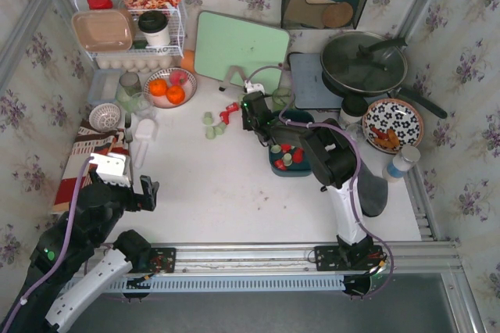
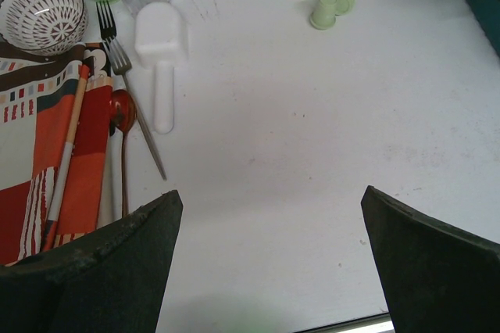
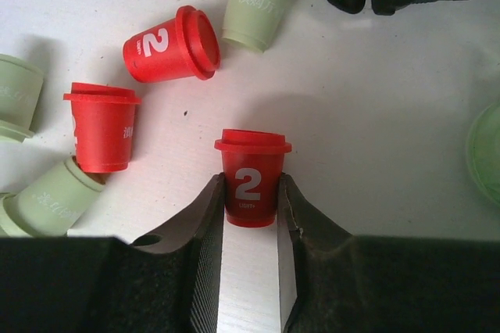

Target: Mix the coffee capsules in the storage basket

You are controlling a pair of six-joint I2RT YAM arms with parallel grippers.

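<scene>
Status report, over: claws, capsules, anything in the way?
Left claw open above bare table. Right claw shut on red capsule. Other capsules lie nearby, none touching it. Storage basket part hidden under right arm.

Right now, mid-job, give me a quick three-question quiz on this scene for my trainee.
1. True or false: the left gripper is open and empty.
2. What number is printed on the red capsule between the right gripper fingers? A 1, B 2, C 5.
3. Fill in: that capsule rests on the ___, not in the storage basket.
Key: 1 true; 2 B; 3 table.
</scene>
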